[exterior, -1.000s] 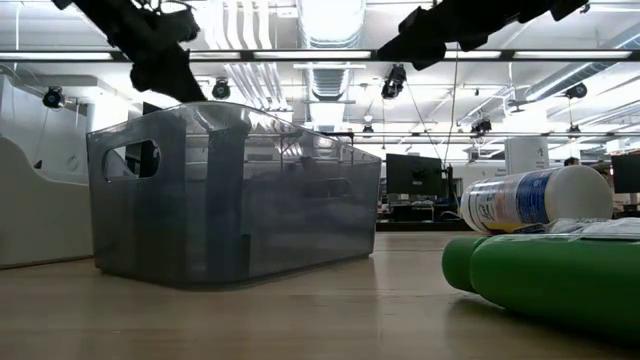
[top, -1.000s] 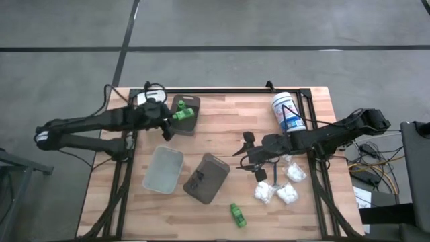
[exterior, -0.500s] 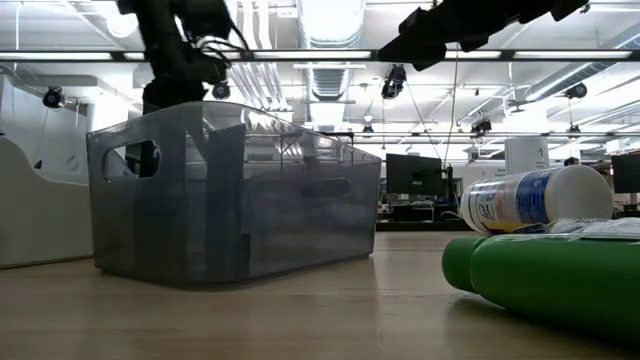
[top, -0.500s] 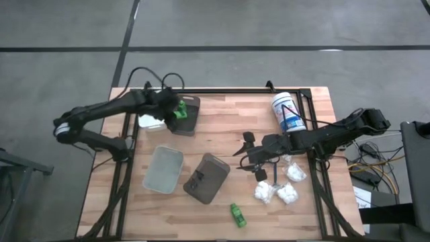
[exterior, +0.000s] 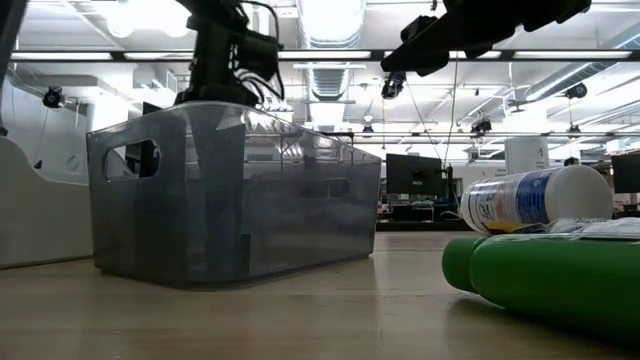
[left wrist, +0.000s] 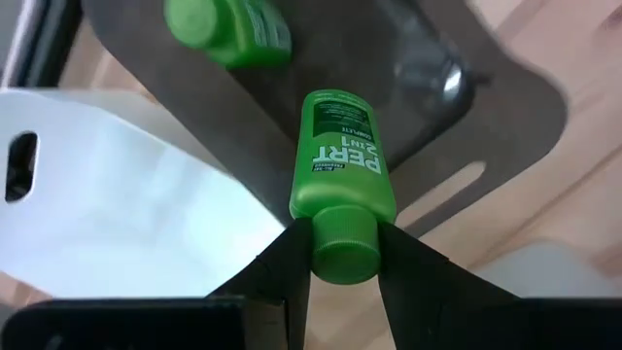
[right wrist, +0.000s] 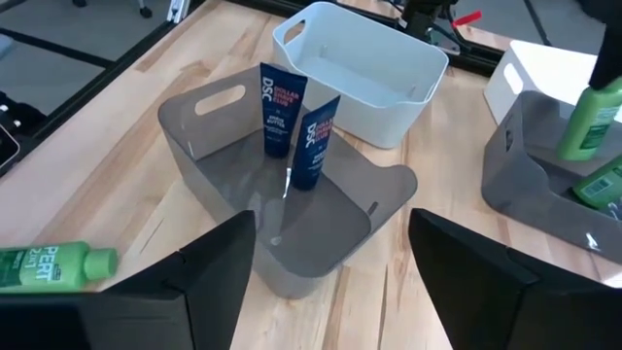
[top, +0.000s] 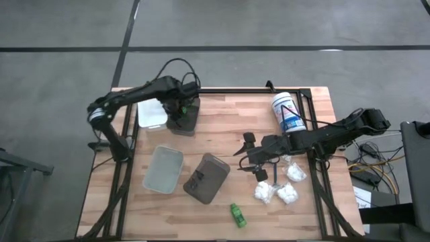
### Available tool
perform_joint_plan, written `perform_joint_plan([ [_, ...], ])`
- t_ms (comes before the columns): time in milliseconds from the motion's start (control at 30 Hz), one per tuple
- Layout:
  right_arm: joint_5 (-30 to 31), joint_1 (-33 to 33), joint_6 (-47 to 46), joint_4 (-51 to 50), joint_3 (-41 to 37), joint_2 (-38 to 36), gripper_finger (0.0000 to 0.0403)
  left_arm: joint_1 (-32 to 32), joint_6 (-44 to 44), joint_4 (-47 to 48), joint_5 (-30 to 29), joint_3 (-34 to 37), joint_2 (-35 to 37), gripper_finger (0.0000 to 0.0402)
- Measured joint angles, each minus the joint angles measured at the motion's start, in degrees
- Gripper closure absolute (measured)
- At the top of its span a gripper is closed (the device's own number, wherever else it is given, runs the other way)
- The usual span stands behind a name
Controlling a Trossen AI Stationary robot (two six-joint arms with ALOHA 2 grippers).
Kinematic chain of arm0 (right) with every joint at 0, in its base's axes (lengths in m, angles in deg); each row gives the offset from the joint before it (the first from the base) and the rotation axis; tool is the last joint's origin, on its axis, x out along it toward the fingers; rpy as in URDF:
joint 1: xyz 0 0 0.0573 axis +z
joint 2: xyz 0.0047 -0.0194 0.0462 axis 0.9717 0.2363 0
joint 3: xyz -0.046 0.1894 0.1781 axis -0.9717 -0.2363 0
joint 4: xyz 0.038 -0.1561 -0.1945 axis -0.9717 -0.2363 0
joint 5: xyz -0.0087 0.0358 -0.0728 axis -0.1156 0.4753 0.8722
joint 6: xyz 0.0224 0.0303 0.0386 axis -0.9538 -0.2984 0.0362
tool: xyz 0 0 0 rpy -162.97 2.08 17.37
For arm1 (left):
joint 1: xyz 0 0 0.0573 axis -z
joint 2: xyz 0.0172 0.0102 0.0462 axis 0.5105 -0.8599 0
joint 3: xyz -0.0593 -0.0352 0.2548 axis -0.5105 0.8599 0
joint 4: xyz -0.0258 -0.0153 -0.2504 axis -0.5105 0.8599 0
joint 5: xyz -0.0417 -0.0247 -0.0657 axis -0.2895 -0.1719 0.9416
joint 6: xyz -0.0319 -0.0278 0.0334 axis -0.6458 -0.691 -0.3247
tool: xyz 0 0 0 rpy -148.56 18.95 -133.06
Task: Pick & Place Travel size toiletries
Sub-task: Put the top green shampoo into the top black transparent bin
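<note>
My left gripper (top: 179, 107) is over the dark brown tray (top: 188, 121) at the far left, shut on a green bottle (left wrist: 340, 165). A second green bottle (left wrist: 228, 29) lies in that tray. My right gripper (top: 250, 156) is open and empty, right of the brown-grey tray (top: 207, 178), which holds two dark blue sticks (right wrist: 296, 126) leaning on its wall. A third green bottle (top: 237, 215) lies on the table near the front edge. White packets (top: 277, 191) lie at the right. My left gripper pinches the green bottle's cap (left wrist: 342, 251) between its two fingers. The fingers come from above and point down. The bottle hangs below them, cap up, over the dark tray's inside (left wrist: 408, 126); whether its base touches the tray I cannot tell.
A white tray (top: 151, 114) stands beside the dark tray, and a clear grey tray (top: 163, 168) is at the front left. A large white tub with a blue label (top: 287, 113) lies at the far right. A black frame (top: 235, 91) runs along the table's far edge.
My left gripper has come lower with the green bottle, still over the dark tray. It has tipped from level to pointing down, so the bottle now hangs cap up. My right gripper has kept still.
</note>
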Motion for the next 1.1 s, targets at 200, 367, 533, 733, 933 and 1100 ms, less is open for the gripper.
perform_joint_plan([
  [200, 0.0, 0.0, 0.2, -0.2, 0.0, 0.0, 0.0123, 0.0, 1.8, 4.2, -0.7, -2.2, -5.0, 0.0298],
  [367, 0.0, 0.0, 0.2, -0.4, -0.3, 0.0, 0.0115, -0.1, 3.2, 4.1, -3.2, -1.9, -6.6, 0.0298],
  [533, 0.0, 0.0, 0.0, -0.4, -0.5, 0.0, 0.0108, -0.2, 4.4, 4.1, -4.5, -1.9, -7.1, 0.0298],
  [733, 0.0, 0.0, 0.0, -0.4, -0.6, 0.0, 0.0107, -0.2, 4.6, 3.8, -4.3, -1.8, -8.6, 0.0298],
  [933, -0.5, 0.0, 0.0, -0.4, -0.6, 0.0, 0.0128, -0.2, 5.7, 3.5, -4.3, -0.9, -9.7, 0.0298],
  [1100, -0.5, 0.0, 0.2, -0.3, -0.6, 0.0, 0.0148, -0.2, 6.2, 2.5, -4.3, -0.9, -9.7, 0.0296],
])
